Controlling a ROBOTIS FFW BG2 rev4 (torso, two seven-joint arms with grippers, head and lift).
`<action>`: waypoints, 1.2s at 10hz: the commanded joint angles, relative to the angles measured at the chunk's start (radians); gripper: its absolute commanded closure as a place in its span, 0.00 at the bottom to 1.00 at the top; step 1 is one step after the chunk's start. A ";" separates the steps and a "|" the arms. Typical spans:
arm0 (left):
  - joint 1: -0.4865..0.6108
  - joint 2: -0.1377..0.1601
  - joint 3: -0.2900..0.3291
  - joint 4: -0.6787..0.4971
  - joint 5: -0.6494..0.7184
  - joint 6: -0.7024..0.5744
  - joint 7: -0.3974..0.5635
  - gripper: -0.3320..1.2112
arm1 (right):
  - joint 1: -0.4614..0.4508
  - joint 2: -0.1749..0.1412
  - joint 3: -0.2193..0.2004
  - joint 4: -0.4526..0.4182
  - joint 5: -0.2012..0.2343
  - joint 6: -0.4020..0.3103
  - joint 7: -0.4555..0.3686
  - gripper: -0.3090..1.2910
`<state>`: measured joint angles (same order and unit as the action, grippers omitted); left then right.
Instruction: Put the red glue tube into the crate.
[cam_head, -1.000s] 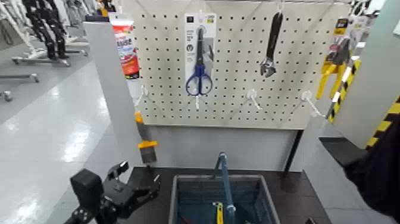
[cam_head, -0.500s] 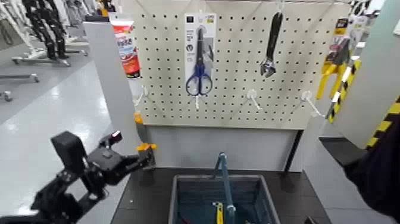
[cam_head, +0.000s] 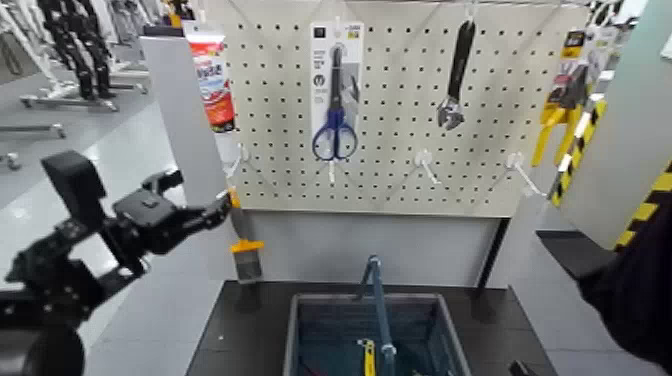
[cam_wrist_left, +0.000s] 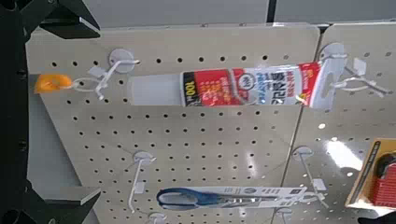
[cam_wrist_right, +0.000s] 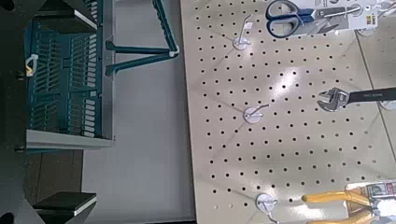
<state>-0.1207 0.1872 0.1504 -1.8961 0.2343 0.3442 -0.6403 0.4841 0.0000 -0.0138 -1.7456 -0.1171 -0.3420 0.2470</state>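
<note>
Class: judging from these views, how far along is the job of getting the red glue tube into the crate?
Nothing is done yet: the red glue tube hangs on the pegboard. In hand: the left gripper, open, is below the tube. Left: grasp it, unhook it and place it in the crate.

A pegboard (cam_head: 400, 110) is set upright behind the table (cam_head: 250, 320). On it, four items are hung in a row: the red glue tube (cam_head: 211, 80) at the far left edge, the scissors (cam_head: 335, 95) to its right, a wrench (cam_head: 456, 75) further right, and pliers (cam_head: 562, 105) at the far right. Bare hooks (cam_head: 424, 160) are fixed below the row. The crate (cam_head: 372, 335) is placed on the table in front of the pegboard, below the scissors and wrench (its handle arches over the middle). The left gripper (cam_head: 205, 212) is held left of the pegboard, below the tube and above the table's left end, well apart from the crate.
</note>
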 joint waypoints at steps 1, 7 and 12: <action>-0.079 0.023 0.011 0.017 0.022 0.050 -0.024 0.29 | -0.009 0.014 -0.002 0.001 -0.003 0.000 0.006 0.22; -0.284 0.072 -0.041 0.150 0.079 0.078 -0.105 0.30 | -0.024 0.012 0.003 0.011 -0.009 -0.015 0.011 0.22; -0.401 0.080 -0.068 0.246 0.043 0.082 -0.194 0.30 | -0.041 0.006 0.015 0.018 -0.012 -0.015 0.015 0.22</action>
<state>-0.5121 0.2667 0.0864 -1.6622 0.2789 0.4221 -0.8361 0.4448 0.0000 0.0003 -1.7283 -0.1290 -0.3574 0.2621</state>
